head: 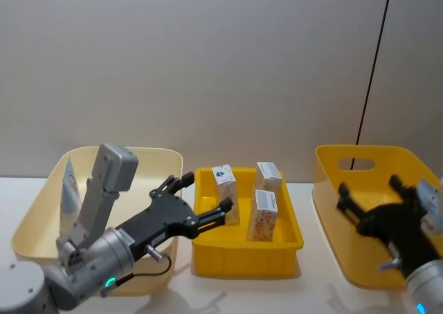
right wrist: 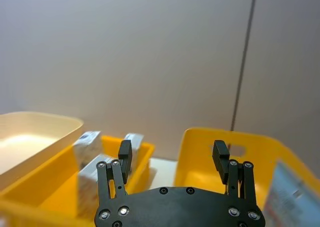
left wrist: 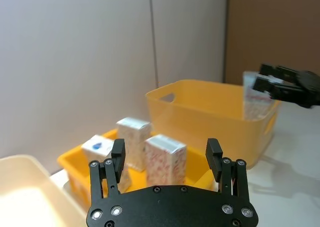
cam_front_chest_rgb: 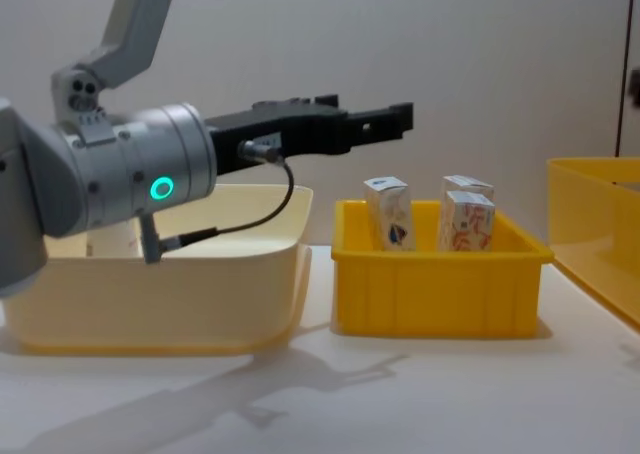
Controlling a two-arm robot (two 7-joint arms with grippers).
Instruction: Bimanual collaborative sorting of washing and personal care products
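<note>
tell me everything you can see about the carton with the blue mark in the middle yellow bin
It is a small white carton, cardboard by the look of it, with a blue mark on its top and blue print low on one side. It stands upright in the left part of the small yellow bin, resting on the bin's floor, with a gap between it and the two orange-printed cartons. The open left gripper hovers above it without touching.
</note>
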